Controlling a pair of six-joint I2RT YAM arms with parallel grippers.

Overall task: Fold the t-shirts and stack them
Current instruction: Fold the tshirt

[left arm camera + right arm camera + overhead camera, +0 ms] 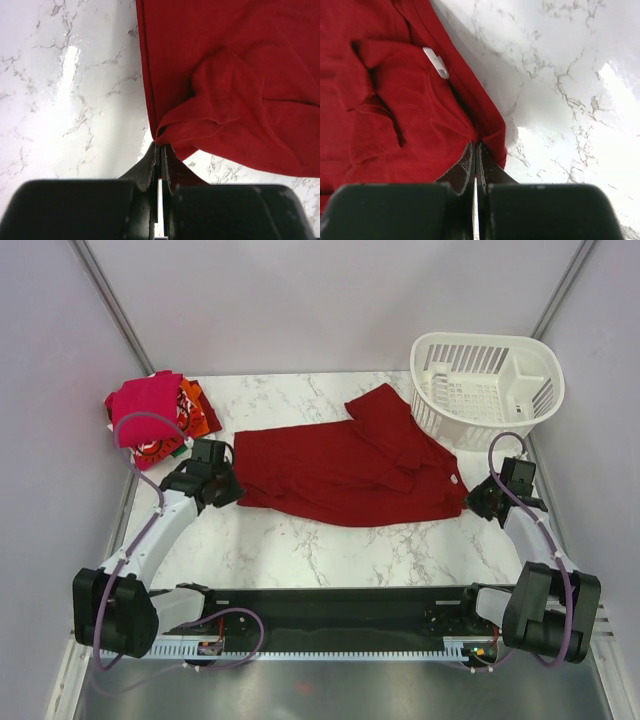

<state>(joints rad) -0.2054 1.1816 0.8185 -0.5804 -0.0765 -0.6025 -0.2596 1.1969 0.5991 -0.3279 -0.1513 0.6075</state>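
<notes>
A plain dark red t-shirt lies spread across the middle of the marble table, with a small white neck label near its right end. My left gripper is shut on the shirt's left corner, its fingertips pinching a fold of cloth. My right gripper is shut on the shirt's right edge just below the label. A pile of other t-shirts, magenta-pink, orange and red with white print, lies at the back left.
A white plastic slotted basket stands at the back right, close to the shirt's raised sleeve. Grey walls close in the table on the left, right and back. Bare marble lies between the shirt and the arm bases.
</notes>
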